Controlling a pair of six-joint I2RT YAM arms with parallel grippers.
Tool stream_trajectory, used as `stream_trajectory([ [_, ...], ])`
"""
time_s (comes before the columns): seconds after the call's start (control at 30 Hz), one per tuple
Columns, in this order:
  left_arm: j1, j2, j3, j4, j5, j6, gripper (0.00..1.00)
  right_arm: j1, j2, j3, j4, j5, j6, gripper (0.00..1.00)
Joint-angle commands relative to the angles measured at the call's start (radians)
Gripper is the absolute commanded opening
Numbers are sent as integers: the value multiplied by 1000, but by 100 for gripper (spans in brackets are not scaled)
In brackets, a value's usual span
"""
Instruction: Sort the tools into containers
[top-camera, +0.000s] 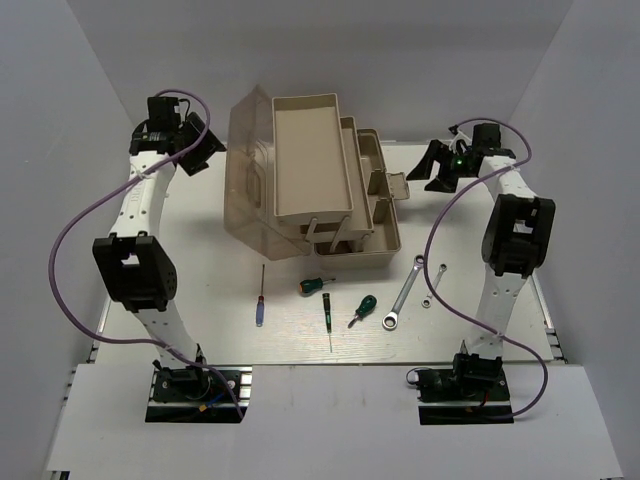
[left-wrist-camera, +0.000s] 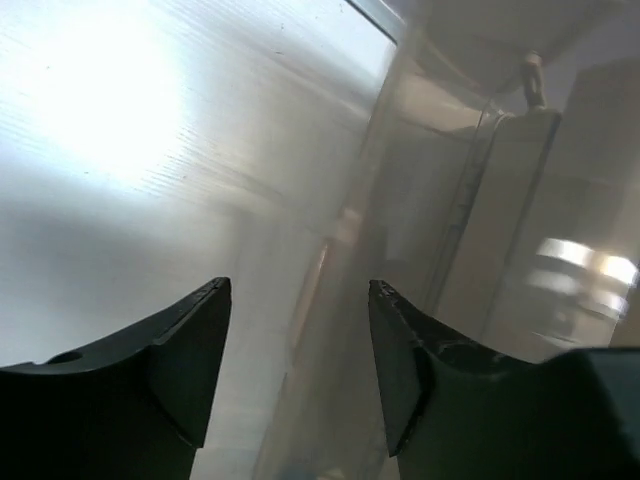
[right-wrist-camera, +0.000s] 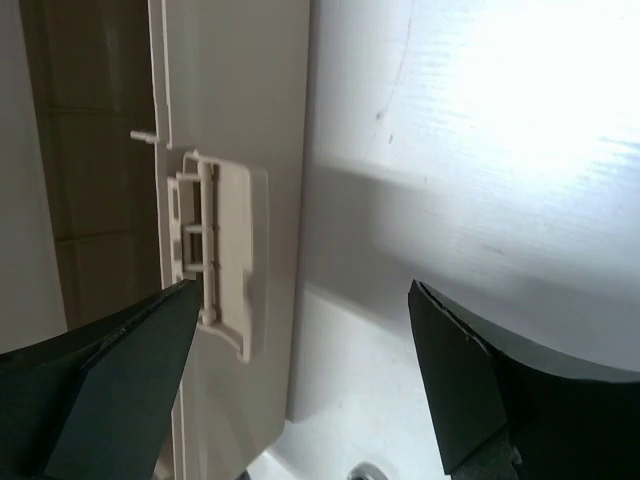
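Observation:
The beige toolbox stands open at the back centre, with its tiered trays (top-camera: 310, 150) fanned out and its translucent brown lid (top-camera: 248, 175) tipped left. On the table in front lie a blue-handled screwdriver (top-camera: 261, 302), three green-handled screwdrivers (top-camera: 316, 285) (top-camera: 327, 308) (top-camera: 363, 307), a long wrench (top-camera: 404, 292) and a short wrench (top-camera: 433, 285). My left gripper (top-camera: 207, 148) is open and empty beside the lid (left-wrist-camera: 480, 200). My right gripper (top-camera: 432, 166) is open and empty beside the toolbox's right end, with the latch (right-wrist-camera: 225, 250) near its left finger (right-wrist-camera: 130, 380).
White walls close in the table (top-camera: 300, 335) at the back and both sides. The arm bases (top-camera: 195, 385) (top-camera: 465, 380) stand at the near edge. A purple cable (top-camera: 70, 230) loops out from the left arm, and another from the right arm (top-camera: 440, 215).

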Motion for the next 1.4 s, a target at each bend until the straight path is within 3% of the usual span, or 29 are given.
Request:
stream_trajectory([
  [0.0, -9, -121, 5, -47, -46, 44, 65, -25, -110, -18, -57, 21, -65, 90],
  [0.07, -29, -170, -6, -104, -106, 77, 54, -45, -125, -35, -103, 32, -125, 90],
  [0.1, -29, -195, -30, -122, -121, 110, 38, -49, -154, -36, -147, 41, -169, 90],
  [0.13, -38, -224, -56, -133, -121, 110, 29, -63, -165, -41, -169, 49, -186, 90],
  [0.17, -38, -256, -128, -133, -137, 124, 22, -65, -176, -73, -215, 79, -221, 81],
  [0.2, -38, -332, -162, -133, -161, 133, 10, -68, -226, -87, -248, 95, -301, 71],
  [0.23, -38, -369, -222, -145, -175, 148, 5, -69, -245, -114, -262, 109, -329, 58],
  [0.27, -38, -406, -245, -145, -186, 157, 2, -69, -286, -165, -259, 136, -356, 25],
  [0.3, -38, -473, -262, -156, -186, 189, 1, -69, -332, -218, -259, 143, -419, 4],
  [0.33, -38, -506, -285, -156, -177, 209, 0, -66, -349, -242, -288, 168, -439, 0],
  [0.47, -72, -600, -285, -222, -47, 292, 3, -54, -441, -337, -426, 233, -589, 0],
  [0.5, -72, -610, -294, -248, 7, 306, 6, -54, -452, -349, -442, 250, -594, 7],
  [0.57, -97, -661, -322, -322, 33, 334, 20, -43, -493, -422, -470, 307, -602, 16],
  [0.6, -110, -685, -352, -345, 43, 334, 26, -39, -507, -471, -467, 345, -597, 25],
  [0.63, -110, -708, -371, -363, 43, 344, 38, -31, -547, -495, -451, 368, -561, 27],
  [0.77, -144, -817, -518, -386, 148, 314, 53, 20, -564, -604, -419, 541, -432, 44],
  [0.93, -175, -887, -693, -386, 221, 291, 56, 53, -518, -647, -447, 592, -301, 53],
  [1.37, -285, -907, -931, -296, 192, 291, 60, 164, -420, -772, -263, 725, -73, 53],
])
